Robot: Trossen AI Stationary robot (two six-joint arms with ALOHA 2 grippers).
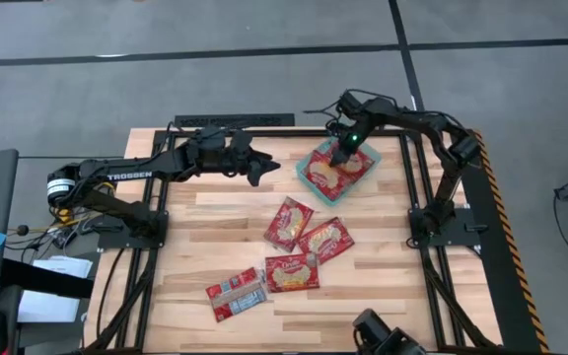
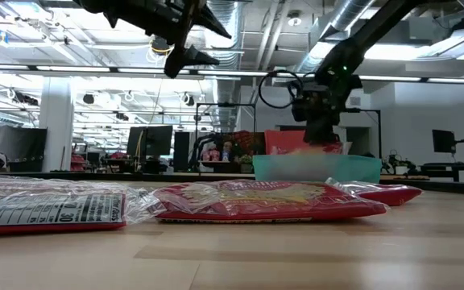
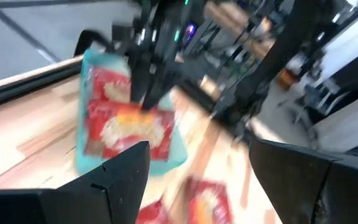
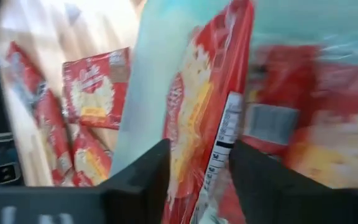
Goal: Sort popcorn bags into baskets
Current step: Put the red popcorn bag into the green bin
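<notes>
We note the left gripper (image 1: pixel 261 170) moving, fingers spread, just left of the teal basket (image 1: pixel 370 156). Four popcorn bags (image 1: pixel 291 223) lie loose on the table below the basket. Over it, the right gripper (image 1: pixel 341 155) is parted around a bag edge (image 4: pixel 211 149); two bags appear inside.

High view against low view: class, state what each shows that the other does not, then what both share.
Only the high view shows the count: four bags loose on the table, one nearest the front-left, and the bags lying inside the tray. Only the low view shows the room behind and the left gripper hanging high above the table. Both show the right gripper over the teal tray.
</notes>
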